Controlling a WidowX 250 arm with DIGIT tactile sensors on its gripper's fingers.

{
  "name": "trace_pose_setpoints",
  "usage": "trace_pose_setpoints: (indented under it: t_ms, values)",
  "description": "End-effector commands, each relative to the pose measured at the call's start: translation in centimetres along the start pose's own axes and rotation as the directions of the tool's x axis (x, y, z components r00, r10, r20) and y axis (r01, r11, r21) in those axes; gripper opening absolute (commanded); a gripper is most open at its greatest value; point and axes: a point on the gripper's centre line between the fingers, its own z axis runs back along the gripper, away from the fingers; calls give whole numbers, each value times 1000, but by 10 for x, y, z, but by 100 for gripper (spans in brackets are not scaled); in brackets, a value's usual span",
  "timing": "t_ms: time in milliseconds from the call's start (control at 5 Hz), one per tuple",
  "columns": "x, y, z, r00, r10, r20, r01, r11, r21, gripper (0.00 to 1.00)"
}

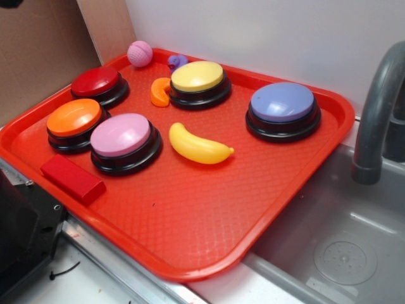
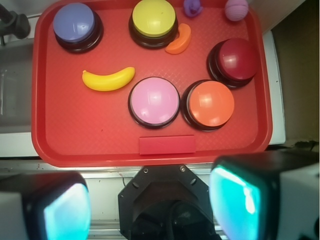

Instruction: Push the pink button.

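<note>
Step in hand: approach, not yet begun in earnest. The pink button (image 2: 154,101) stands untouched; nothing presses it.

Pink button: domed pink top on a black base, on the red tray (image 2: 75,135), near the tray's front edge. In the wrist view it sits just left of centre, at 12 o'clock from the end effector (image 2: 150,205).

Neighbours, clock-face from the pink button in the wrist view:
- orange button (image 2: 211,103), 3 o'clock, bases touching or nearly so.
- red block (image 2: 167,144), 6 o'clock, just beside.
- banana (image 2: 108,80), 10 o'clock, near.
- yellow button (image 2: 153,19), 12 o'clock, well apart.
- dark red button (image 2: 236,57), 2 o'clock.
- lavender-blue button (image 2: 74,22), 11 o'clock, well apart.
- small pink ball (image 2: 236,9), far corner; not the target.

End effector: fingers (image 2: 235,205) wide apart, holding nothing, touching nothing; it hangs high, above the counter edge short of the tray.

Next move, as judged: travel forward past the red block to stand over the pink dome, then descend straight onto its centre. Closing the fingers first would likely give a firmer press. Drift toward 3 o'clock risks the orange button.
</note>
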Motion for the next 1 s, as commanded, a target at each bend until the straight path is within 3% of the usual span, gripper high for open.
trace_pose_setpoints:
  t_ms: [0, 200, 400, 800]
  values:
    - [0, 0, 0, 1000, 0, 0, 0, 1000, 0, 100]
    - [23, 25, -39, 999, 37, -39, -39, 998, -52, 100]
    - [47, 20, -73, 1000, 9, -11, -10, 999, -43, 100]
    - [57, 12, -122, 979, -205, 11, 205, 979, -24, 100]
